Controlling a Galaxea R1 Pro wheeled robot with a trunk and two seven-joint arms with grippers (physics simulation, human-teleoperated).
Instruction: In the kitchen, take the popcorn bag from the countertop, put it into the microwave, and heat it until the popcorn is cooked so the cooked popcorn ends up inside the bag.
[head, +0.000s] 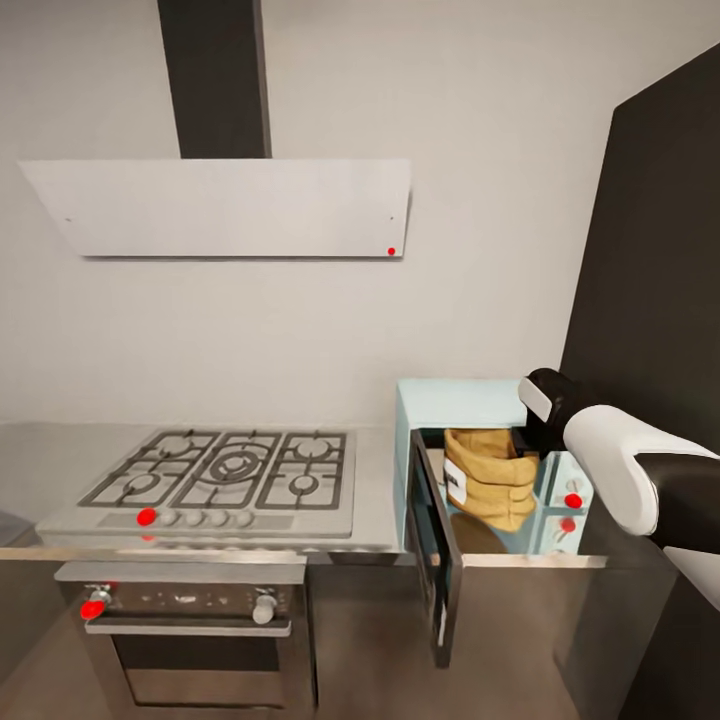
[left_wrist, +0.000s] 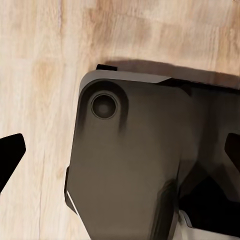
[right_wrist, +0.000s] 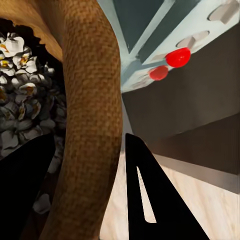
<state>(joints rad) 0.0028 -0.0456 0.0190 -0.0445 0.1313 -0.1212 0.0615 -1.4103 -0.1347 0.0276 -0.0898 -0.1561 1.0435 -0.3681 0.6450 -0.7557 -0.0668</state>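
Observation:
The mint-blue microwave stands on the steel countertop with its dark glass door swung open toward me. The tan popcorn bag sits in the open cavity, tilted slightly; I cannot tell whether it rests on the cavity floor. My right gripper is shut on the bag's rolled rim, one finger inside and one outside. Whitish popcorn is heaped inside the bag. In the head view the right wrist covers the gripper. My left gripper is open and holds nothing.
A gas hob lies left of the microwave, above a built-in oven. A range hood hangs on the wall. A tall dark cabinet stands at the right. The left wrist view looks down on my dark base and wooden floor.

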